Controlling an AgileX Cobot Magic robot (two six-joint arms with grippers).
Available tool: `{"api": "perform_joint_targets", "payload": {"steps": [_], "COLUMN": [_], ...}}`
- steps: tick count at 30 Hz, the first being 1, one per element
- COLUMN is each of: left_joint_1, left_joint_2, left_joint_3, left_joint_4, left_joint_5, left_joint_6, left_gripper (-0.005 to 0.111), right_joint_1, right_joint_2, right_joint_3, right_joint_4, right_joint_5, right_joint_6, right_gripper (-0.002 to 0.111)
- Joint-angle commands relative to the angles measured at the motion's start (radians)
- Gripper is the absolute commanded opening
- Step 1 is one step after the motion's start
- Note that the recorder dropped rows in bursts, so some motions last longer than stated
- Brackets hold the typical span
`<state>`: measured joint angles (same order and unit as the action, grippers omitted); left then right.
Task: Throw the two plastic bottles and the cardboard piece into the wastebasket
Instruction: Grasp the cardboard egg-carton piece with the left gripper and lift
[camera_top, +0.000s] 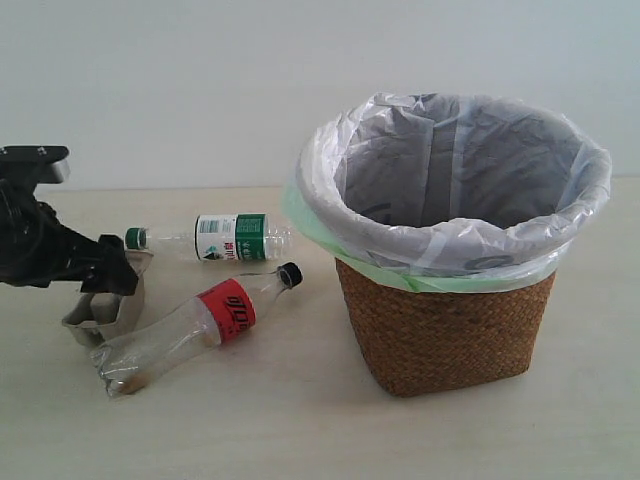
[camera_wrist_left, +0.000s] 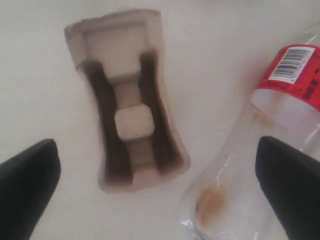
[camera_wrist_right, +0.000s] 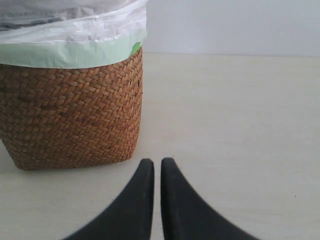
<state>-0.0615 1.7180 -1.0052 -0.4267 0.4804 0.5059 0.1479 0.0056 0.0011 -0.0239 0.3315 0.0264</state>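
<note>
The grey-beige cardboard piece lies on the table at the left. My left gripper hovers over it, open, with its fingers wide apart and nothing between them. The red-label bottle lies beside the cardboard, black cap toward the wastebasket. Behind it lies the green-label bottle. My right gripper is shut and empty, low over the table beside the wicker wastebasket; it is out of the exterior view.
The wastebasket's white and pale green bag liner stands open at the top. A pale wall runs behind the table. Bare table lies to the side of the wastebasket.
</note>
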Motion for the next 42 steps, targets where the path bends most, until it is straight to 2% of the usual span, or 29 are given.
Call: {"api": "perform_joint_targets", "payload": {"steps": [1, 18, 25, 27, 30, 36, 42], "left_joint_1": [-0.010, -0.010, -0.010, -0.010, -0.010, -0.010, -0.010], "left_joint_2": [0.059, 0.220, 0.264, 0.272, 0.273, 0.270, 0.247], "left_joint_3": [-0.008, -0.008, -0.008, -0.008, -0.008, -0.008, -0.008], "left_joint_4": [-0.012, -0.012, -0.012, -0.012, -0.012, -0.012, -0.012], "left_joint_5": [-0.067, -0.336, -0.362, -0.369, -0.377, -0.375, -0.364], "left_joint_6": [0.012, 0.037, 0.037, 0.037, 0.037, 0.033, 0.008], "left_gripper": [0.109, 0.109, 0.109, 0.104, 0.080, 0.003, 0.004], "right_joint_1": [0.001, 0.001, 0.001, 0.001, 0.001, 0.001, 0.001], "right_joint_2": [-0.006, -0.006, -0.006, -0.006, -0.006, -0.006, -0.006], "right_joint_3": [-0.001, -0.001, -0.001, -0.001, -0.001, -0.001, -0.001], "right_joint_4": [-0.008, -0.008, -0.008, -0.008, -0.008, -0.008, -0.008], "right_joint_5": [-0.009, -0.009, -0.009, -0.009, -0.009, -0.009, -0.009], "right_joint_6": [-0.003, -0.003, -0.003, -0.003, -0.003, -0.003, -0.003], "right_gripper": [0.002, 0.002, 0.002, 0.002, 0.002, 0.002, 0.002]}}
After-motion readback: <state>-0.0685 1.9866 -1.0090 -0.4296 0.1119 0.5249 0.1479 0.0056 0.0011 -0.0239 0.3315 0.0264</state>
